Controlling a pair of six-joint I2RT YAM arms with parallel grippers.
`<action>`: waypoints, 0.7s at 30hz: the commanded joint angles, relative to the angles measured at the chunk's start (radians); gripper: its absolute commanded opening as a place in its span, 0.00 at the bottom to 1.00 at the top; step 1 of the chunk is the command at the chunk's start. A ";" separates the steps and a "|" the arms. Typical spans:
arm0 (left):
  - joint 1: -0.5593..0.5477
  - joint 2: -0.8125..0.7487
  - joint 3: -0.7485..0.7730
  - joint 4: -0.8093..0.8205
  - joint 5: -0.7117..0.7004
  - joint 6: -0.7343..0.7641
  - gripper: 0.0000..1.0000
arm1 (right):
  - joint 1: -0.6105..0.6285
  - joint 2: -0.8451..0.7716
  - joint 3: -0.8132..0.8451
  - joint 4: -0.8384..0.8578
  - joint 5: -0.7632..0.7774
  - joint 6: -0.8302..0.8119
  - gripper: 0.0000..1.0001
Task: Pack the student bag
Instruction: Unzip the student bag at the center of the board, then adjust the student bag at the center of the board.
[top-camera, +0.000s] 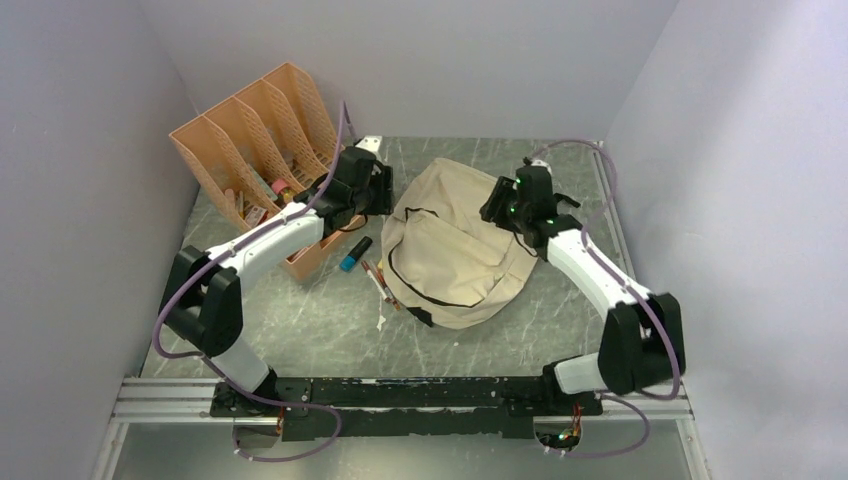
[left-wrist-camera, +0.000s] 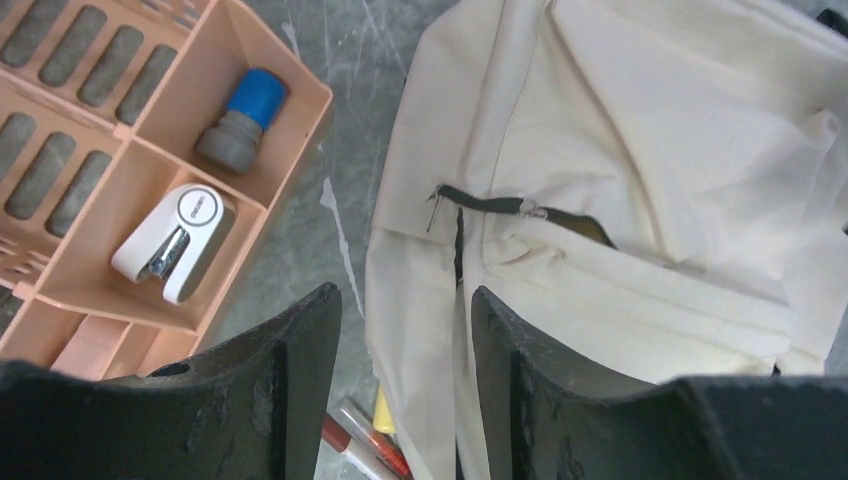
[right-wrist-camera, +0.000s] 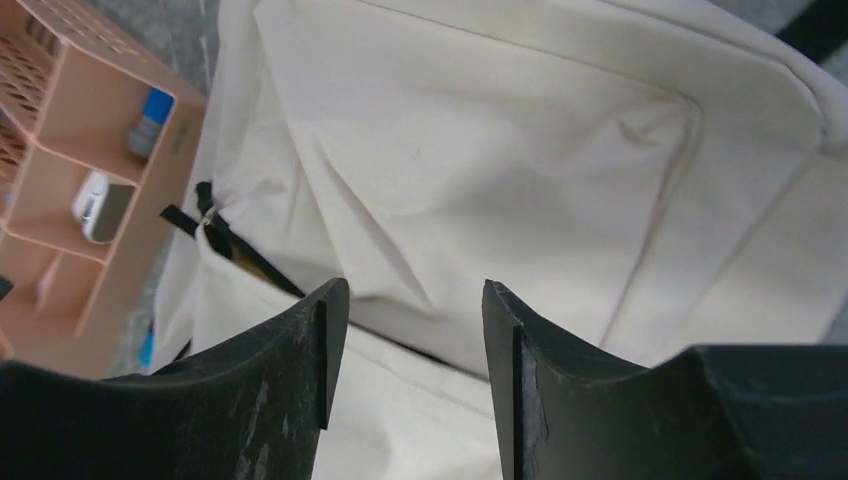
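Note:
The student bag lies flat in the middle of the table, cream fabric with black zipper lines. My left gripper hovers at the bag's upper left edge. In the left wrist view the gripper is open, with the bag edge lying below the gap, apart from both fingers. A black zipper with a small opening crosses the fabric ahead. My right gripper is over the bag's upper right part. Seen from the right wrist, the gripper stands open above the bag, holding nothing.
An orange file organizer stands at the back left; its low tray holds a white stapler and a blue-capped item. A blue-tipped marker and some pens lie by the bag's left edge. Walls enclose three sides.

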 joint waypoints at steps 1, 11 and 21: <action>-0.004 -0.043 -0.037 0.038 0.039 0.018 0.55 | 0.026 0.152 0.119 -0.059 0.045 -0.139 0.54; -0.006 -0.034 -0.042 0.063 0.138 0.018 0.53 | 0.115 0.353 0.249 -0.174 -0.098 -0.223 0.34; -0.023 0.000 -0.032 0.106 0.207 -0.042 0.51 | 0.180 0.301 0.141 -0.143 -0.268 -0.216 0.18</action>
